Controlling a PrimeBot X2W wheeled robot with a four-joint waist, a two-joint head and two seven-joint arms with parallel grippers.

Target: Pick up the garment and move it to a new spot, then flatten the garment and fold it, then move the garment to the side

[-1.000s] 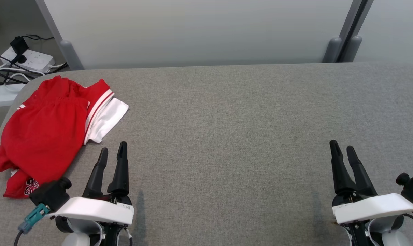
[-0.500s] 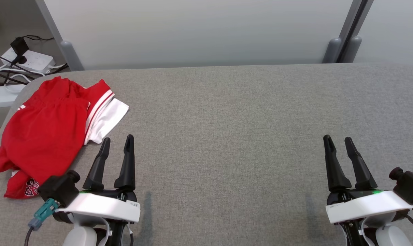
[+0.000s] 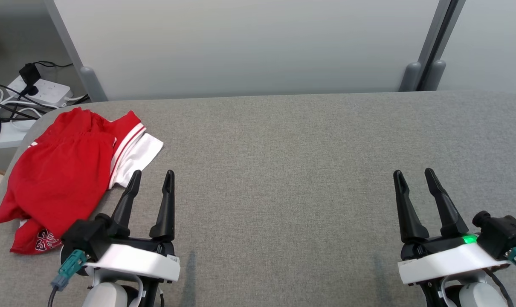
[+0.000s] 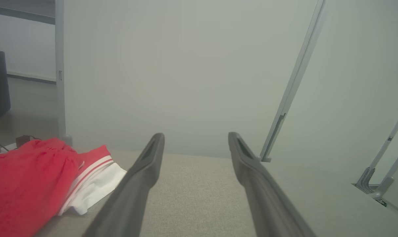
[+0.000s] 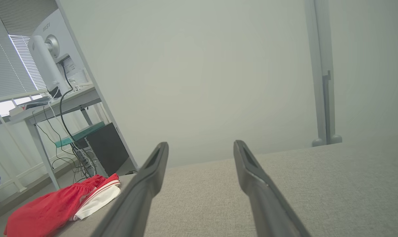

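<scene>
Currently: red-and-white garment (image 3: 62, 179) bunched at frame's left, by table (image 3: 283, 170) edge; left gripper (image 3: 153, 174) just beside it, jaws wide, empty; right gripper (image 3: 413, 172) lower right, wide, empty; likely poised for pickup.

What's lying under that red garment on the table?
Grey table surface shows beside the red garment. A white, red-striped part pokes out from beneath its red layer. Whatever else lies under the heap is covered.
</scene>
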